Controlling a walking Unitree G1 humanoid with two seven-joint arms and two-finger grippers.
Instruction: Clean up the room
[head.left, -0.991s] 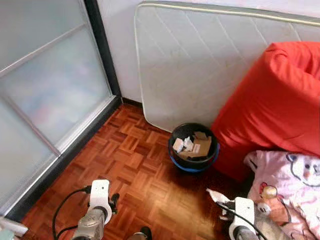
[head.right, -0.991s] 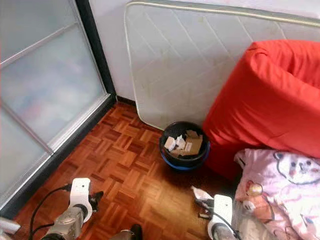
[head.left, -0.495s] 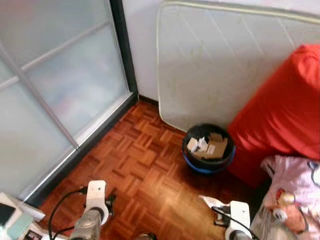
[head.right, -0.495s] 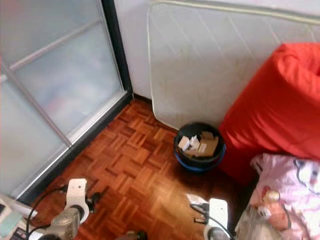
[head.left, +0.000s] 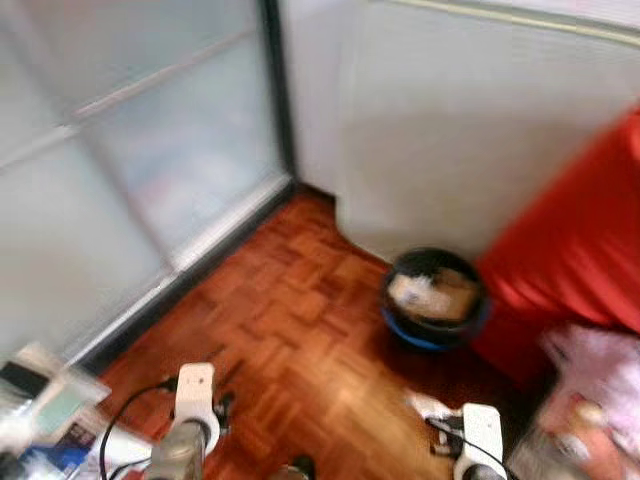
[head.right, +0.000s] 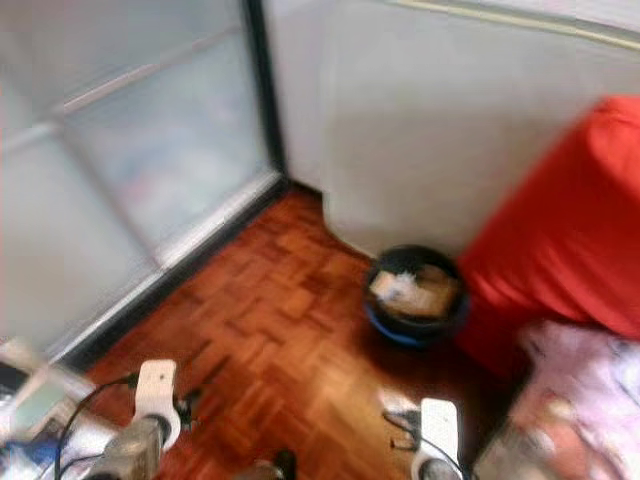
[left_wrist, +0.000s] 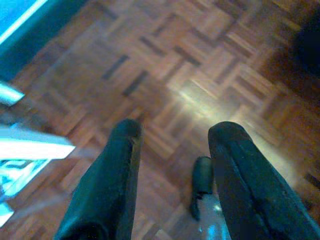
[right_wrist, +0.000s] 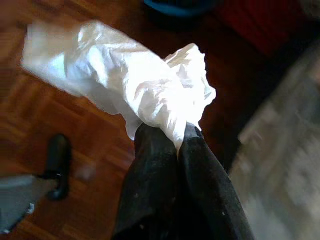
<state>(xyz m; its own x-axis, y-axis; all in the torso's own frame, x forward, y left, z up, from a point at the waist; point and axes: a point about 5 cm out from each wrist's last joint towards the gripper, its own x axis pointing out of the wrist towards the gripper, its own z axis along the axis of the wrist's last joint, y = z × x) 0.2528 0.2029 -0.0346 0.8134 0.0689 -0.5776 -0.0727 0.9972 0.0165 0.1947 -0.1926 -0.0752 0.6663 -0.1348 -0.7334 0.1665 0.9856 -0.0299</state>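
Right gripper (right_wrist: 172, 137) pinches crumpled tissue (right_wrist: 135, 92); blurred bin (head.left: 433, 298) seems near.

Spread black fingers (left_wrist: 107, 190) over parquet floor (left_wrist: 200, 65)

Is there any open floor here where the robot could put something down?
Yes: the wooden floor lies bare between the frosted sliding doors and the black bin. It is crowded by the red cushion and pink bedding, and papers clutter the near left corner.
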